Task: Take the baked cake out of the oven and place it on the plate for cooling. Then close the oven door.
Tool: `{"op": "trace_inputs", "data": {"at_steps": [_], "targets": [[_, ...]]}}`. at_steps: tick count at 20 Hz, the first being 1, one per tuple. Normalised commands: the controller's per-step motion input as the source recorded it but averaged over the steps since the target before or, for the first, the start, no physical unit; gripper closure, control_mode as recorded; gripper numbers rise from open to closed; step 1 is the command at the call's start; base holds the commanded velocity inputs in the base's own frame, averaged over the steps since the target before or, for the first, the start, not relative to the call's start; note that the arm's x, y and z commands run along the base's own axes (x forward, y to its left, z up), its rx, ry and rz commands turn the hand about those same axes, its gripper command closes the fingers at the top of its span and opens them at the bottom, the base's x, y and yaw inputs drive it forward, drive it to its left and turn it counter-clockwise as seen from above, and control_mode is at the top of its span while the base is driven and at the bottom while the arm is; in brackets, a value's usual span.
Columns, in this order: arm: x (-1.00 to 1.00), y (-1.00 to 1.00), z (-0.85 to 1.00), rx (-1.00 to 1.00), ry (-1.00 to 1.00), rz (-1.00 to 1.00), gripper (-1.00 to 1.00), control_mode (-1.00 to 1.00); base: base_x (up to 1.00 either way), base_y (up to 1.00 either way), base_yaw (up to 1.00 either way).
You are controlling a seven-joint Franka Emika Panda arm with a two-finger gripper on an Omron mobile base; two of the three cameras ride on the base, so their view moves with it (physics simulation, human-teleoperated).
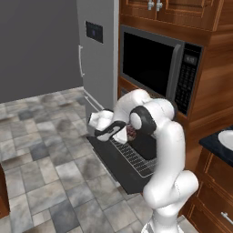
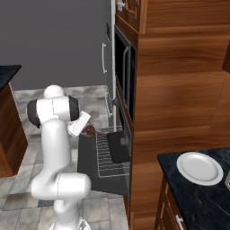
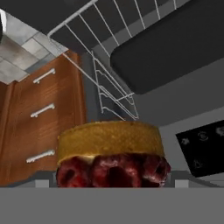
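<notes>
Filling the lower middle of the hand view, the baked cake (image 3: 111,153) shows a golden sponge side and a dark red berry face, directly at the camera between the jaws. The finger tips themselves are hidden behind the cake, so the jaw width cannot be read directly; the cake sits off every surface, which indicates that the jaws grip it. In the left base view the cake (image 1: 132,132) appears as a small reddish lump at the gripper (image 1: 124,133), above the oven door (image 1: 119,169). The right base view places the cake (image 2: 89,130) just right of the white hand, above the left part of the door.

The oven door (image 2: 88,157) lies fully dropped, flat and horizontal, with the wire rack (image 1: 136,157) drawn out over it. A flat black tray (image 2: 117,147) rests on the rack at the oven (image 2: 126,134) mouth. The cake is clear of both rack and tray.

The plate (image 2: 199,168) sits on the dark tabletop (image 2: 197,197) to the right of the oven, well apart from the cake, and carries nothing. A black-windowed microwave (image 1: 159,68) is mounted above the oven. A grey refrigerator (image 1: 98,50) stands on the far left side.
</notes>
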Motion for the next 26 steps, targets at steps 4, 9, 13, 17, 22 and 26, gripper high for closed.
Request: {"op": "trace_inputs", "data": {"at_steps": [4, 9, 13, 17, 22, 26], "targets": [[-0.81, -0.18, 1.00, 0.01, 0.00, 0.04, 1.00, -1.00, 0.00, 0.00, 0.00], [-0.83, -0.44, 1.00, 0.00, 0.00, 0.04, 1.00, -1.00, 0.00, 0.00, 0.00], [-0.89, -0.58, 0.86, 0.00, 0.01, 0.03, 1.00, -1.00, 0.00, 0.00, 0.00], [-0.89, -0.73, 0.62, 0.00, 0.04, 0.04, 1.00, -1.00, 0.00, 0.00, 0.00], [-0.97, -0.83, 0.35, -0.01, 0.07, 0.04, 1.00, -1.00, 0.00, 0.00, 0.00], [-0.67, -0.95, 0.11, -0.02, 0.08, 0.08, 1.00, -1.00, 0.00, 0.00, 0.00]]}}
